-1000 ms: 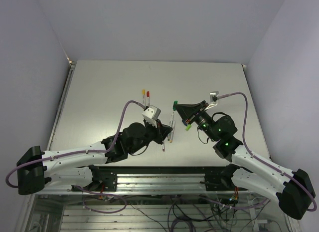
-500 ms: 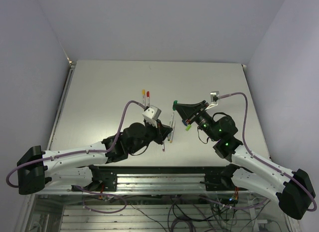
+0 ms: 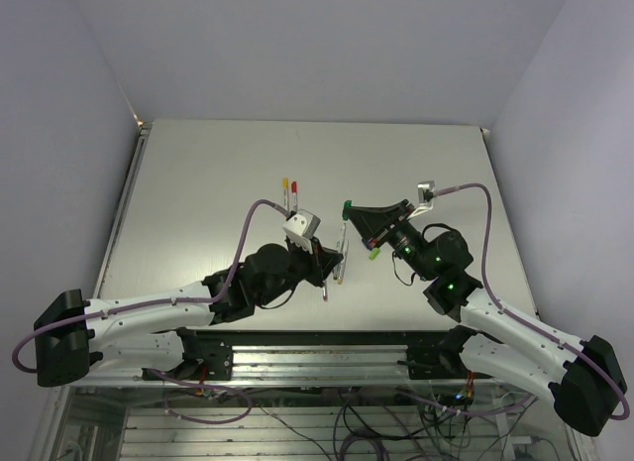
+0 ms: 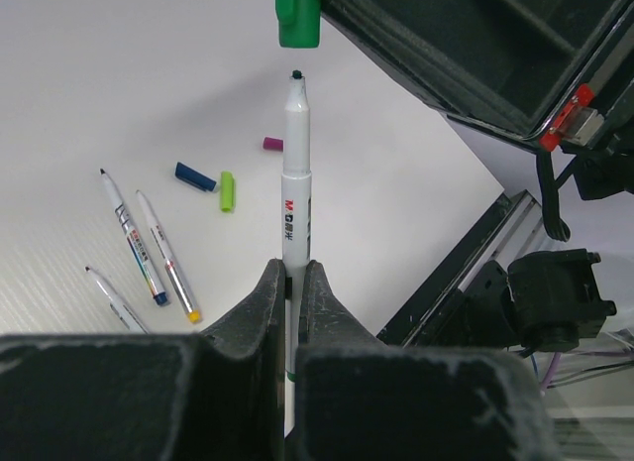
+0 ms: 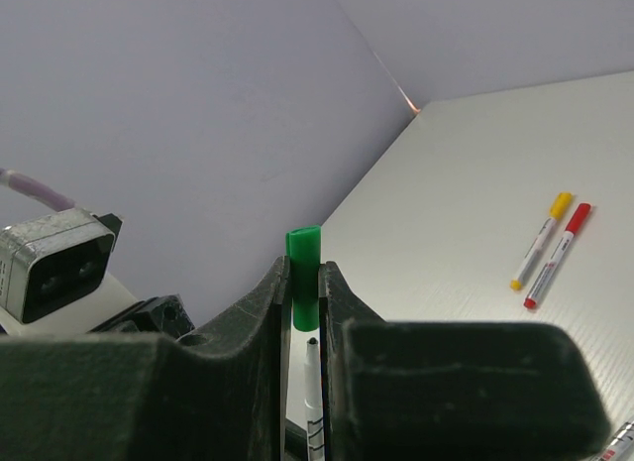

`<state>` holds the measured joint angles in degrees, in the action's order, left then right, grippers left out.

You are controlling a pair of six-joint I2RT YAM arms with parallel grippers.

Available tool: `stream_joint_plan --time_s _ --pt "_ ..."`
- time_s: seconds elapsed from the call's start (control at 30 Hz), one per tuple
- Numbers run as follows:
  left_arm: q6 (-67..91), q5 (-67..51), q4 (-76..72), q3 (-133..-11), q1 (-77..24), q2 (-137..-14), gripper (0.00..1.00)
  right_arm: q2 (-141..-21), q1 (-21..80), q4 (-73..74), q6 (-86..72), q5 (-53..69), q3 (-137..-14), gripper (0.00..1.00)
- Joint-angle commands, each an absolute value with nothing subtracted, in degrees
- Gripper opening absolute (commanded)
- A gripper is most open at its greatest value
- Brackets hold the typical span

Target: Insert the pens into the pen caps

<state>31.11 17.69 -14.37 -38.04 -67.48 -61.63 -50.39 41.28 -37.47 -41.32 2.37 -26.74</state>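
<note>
My left gripper (image 4: 293,273) is shut on a silvery-grey pen (image 4: 296,173) with a dark tip, held upright. My right gripper (image 5: 303,273) is shut on the dark green cap (image 5: 304,276), which also shows in the left wrist view (image 4: 297,15). The pen's tip (image 5: 312,344) sits just below the cap's open end, a small gap apart. In the top view both grippers meet above the table's middle, left (image 3: 332,258) and right (image 3: 349,211). Two capped pens, yellow (image 5: 536,239) and red (image 5: 555,255), lie on the table. Blue (image 4: 195,176), light green (image 4: 226,191) and magenta (image 4: 272,143) caps lie loose.
Three uncapped pens (image 4: 149,245) lie on the white table (image 3: 218,164) to the left in the left wrist view. The table's front edge and metal frame (image 3: 317,357) lie near the arm bases. Grey walls stand on three sides.
The grippers have barely moved. The right gripper with the green cap has shifted very slightly towards the pen tip.
</note>
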Motion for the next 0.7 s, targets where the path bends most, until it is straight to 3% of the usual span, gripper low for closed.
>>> stream_joint_plan --time_s 0.0,0.67 --pt "31.6 18.5 -16.9 -38.6 -67.3 -61.4 0.07 -49.6 41.6 -38.7 -41.0 3.1 -26.1 0.00" --pt "32.0 18.2 -17.3 -38.2 -66.2 -61.1 0.07 -49.5 41.6 -38.6 -41.7 4.2 -24.9 0.00"
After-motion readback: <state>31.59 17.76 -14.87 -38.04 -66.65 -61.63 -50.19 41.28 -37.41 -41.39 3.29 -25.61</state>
